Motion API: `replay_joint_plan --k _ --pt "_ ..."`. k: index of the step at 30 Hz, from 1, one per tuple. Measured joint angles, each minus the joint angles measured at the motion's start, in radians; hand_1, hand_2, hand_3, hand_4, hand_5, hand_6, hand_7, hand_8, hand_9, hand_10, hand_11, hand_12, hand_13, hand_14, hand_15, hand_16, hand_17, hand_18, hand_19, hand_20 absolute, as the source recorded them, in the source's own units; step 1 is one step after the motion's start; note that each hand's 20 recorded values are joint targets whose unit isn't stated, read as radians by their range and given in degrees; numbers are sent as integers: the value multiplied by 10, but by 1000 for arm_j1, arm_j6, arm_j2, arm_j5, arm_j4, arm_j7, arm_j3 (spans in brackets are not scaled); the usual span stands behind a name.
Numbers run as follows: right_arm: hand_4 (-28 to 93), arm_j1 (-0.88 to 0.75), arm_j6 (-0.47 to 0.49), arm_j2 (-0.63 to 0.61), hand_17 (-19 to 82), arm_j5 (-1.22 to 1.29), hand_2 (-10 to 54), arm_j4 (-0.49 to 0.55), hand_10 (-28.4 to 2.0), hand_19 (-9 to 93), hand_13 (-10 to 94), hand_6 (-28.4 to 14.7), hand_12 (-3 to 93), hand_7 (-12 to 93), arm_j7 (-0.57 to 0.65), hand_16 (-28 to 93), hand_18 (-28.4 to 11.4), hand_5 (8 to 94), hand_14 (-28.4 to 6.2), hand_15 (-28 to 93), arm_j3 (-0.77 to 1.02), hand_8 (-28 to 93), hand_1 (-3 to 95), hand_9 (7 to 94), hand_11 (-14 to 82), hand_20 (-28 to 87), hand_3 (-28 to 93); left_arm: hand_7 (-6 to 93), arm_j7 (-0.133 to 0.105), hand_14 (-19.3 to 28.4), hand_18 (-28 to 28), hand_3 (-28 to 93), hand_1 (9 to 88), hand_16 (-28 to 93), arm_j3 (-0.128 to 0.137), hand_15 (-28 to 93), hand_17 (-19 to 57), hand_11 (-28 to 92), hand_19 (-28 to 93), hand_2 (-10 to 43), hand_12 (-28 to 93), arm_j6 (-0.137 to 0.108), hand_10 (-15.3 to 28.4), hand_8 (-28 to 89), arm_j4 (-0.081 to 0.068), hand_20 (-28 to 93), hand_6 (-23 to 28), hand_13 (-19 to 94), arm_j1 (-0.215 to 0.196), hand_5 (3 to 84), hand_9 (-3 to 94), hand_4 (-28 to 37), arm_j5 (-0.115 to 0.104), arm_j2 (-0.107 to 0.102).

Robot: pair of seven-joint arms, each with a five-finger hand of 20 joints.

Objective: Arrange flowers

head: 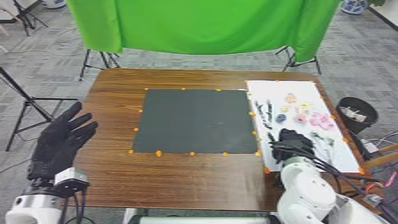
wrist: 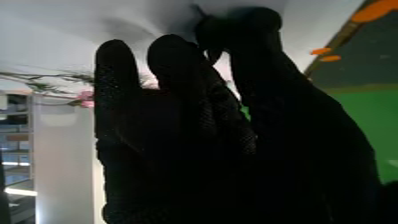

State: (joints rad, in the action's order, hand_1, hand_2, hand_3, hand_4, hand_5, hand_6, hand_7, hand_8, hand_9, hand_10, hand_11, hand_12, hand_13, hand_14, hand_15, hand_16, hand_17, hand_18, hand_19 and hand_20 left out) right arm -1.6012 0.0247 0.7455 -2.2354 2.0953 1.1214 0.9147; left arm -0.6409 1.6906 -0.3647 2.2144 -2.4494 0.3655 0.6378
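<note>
Black bin (head: 360, 103) with some whitish scraps (head: 354, 114) inside.

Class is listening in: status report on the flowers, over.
Left hand open, at left. Right hand over white sheet; can't tell if it holds anything. Pink flowers on sheet, beyond right hand, which hides part of sheet.

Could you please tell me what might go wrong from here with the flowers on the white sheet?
The black-gloved right hand is low over the white sheet, close to the pink flowers, so a sideways sweep might crush or scatter them. The black cables along the right arm could catch stems as it moves. Flowers pushed past the table's right edge might drop into the round black bin.
</note>
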Motion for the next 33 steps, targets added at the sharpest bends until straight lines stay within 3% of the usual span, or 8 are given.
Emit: replay_joint_plan --k 3,5,9,11,22,33 --pt "-262 -5 -71 -13 368 -49 -65 -13 -137 771 747 -39 374 327 -20 217 -169 770 -91 808 -32 228 572 783 463 88 728 100 -6 227 204 629 308 -101 -1 512 -99 250 417 71 107 -2 172 -80 0 87 82 191 -1 362 316 -208 -3 -1" --pt "-257 -11 -97 -17 372 -78 -66 -20 -137 779 753 -38 372 328 -26 218 -167 772 -90 813 -44 234 567 787 470 96 734 100 -23 227 204 630 308 -101 -6 513 -99 251 417 71 107 -5 172 -80 0 88 82 190 -4 362 316 -208 -16 -8" --pt "-232 -23 -124 -18 382 -96 -73 -22 -130 789 766 -34 374 335 -29 223 -168 777 -87 822 -44 251 545 790 493 105 764 100 -73 226 204 630 308 -101 -18 512 -99 250 416 71 106 -15 172 -80 0 88 82 189 -14 362 314 -208 -52 -42" --pt "-220 -26 -148 -20 385 -93 -76 -22 -130 793 771 -34 379 339 -28 226 -169 779 -86 826 -44 260 536 790 501 107 776 100 -83 226 203 629 308 -102 -18 512 -99 250 416 71 105 -19 172 -80 1 88 82 189 -20 362 314 -208 -60 -56" --pt "-165 -64 -329 -27 389 -124 -71 -20 -131 805 780 -36 387 372 19 235 -173 770 -85 843 -63 280 506 786 534 114 796 101 -89 225 202 629 308 -103 -16 513 -99 251 414 71 104 -27 173 -81 1 89 83 188 -32 362 313 -208 -63 -60" --pt "-161 -65 -371 -59 389 -208 -74 -12 -132 808 785 -37 385 377 55 238 -176 773 -84 851 -115 278 502 787 543 114 805 101 -89 223 201 626 308 -104 -19 512 -98 253 414 72 104 -27 171 -81 1 90 83 186 -32 361 311 -206 -59 -60"
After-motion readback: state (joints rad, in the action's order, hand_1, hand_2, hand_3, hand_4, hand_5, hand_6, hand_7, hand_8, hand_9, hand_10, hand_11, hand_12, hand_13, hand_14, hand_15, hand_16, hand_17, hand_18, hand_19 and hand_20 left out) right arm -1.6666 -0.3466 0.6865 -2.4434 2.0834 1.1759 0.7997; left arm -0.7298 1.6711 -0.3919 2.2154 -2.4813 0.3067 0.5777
